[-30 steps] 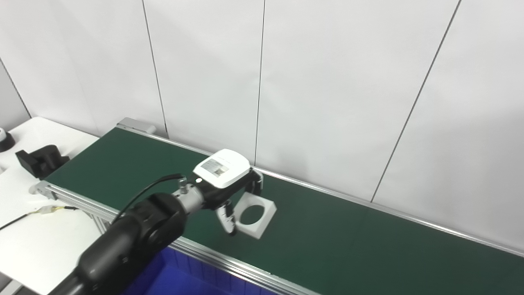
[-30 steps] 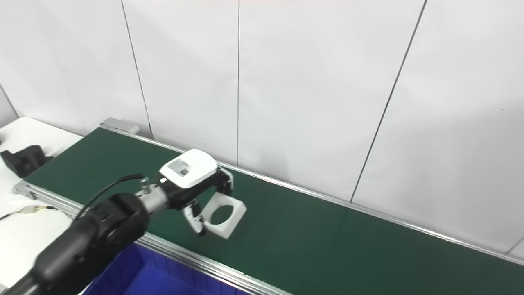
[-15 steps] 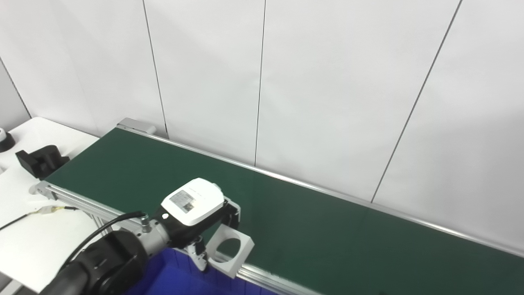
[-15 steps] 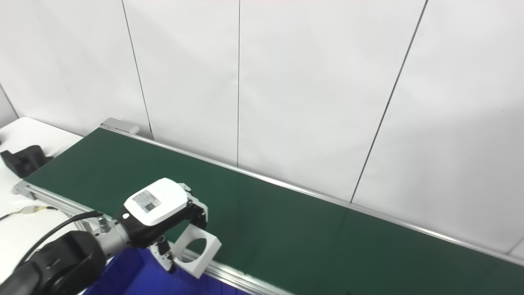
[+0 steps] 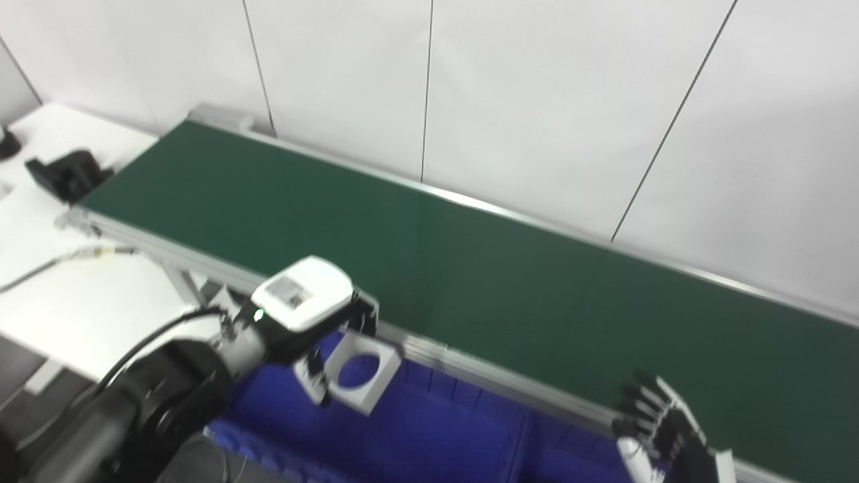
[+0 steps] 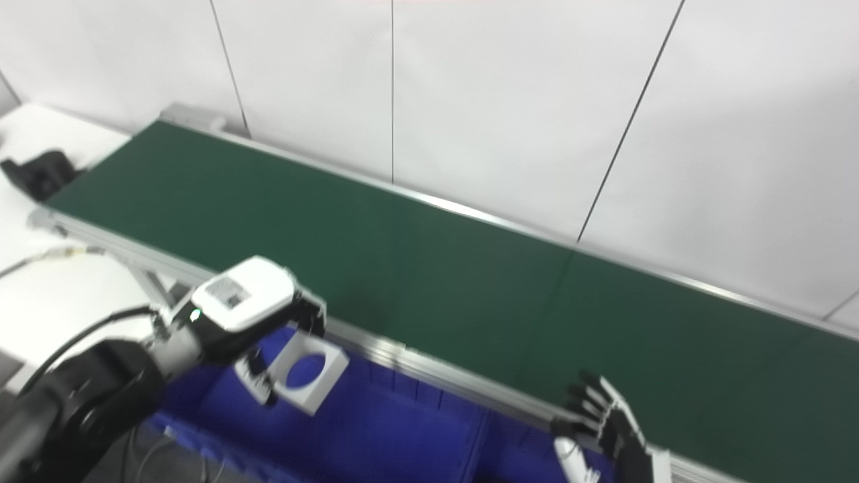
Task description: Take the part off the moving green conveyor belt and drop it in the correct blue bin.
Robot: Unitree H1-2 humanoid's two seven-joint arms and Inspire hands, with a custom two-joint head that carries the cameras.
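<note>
Now the left hand (image 5: 315, 335) grips the white part (image 5: 359, 362) over the blue bin (image 5: 429, 436).

From where I stand, no word or number can be read anywhere in the room. The only printed thing is a small grey label (image 5: 287, 292) stuck on the white cover on the back of the left hand (image 5: 315, 322), and its print is far too small and blurred to make out. The green conveyor belt (image 5: 470, 282), the blue bin (image 5: 429, 429) and the white wall panels (image 5: 537, 100) carry no markings that I can see.
</note>
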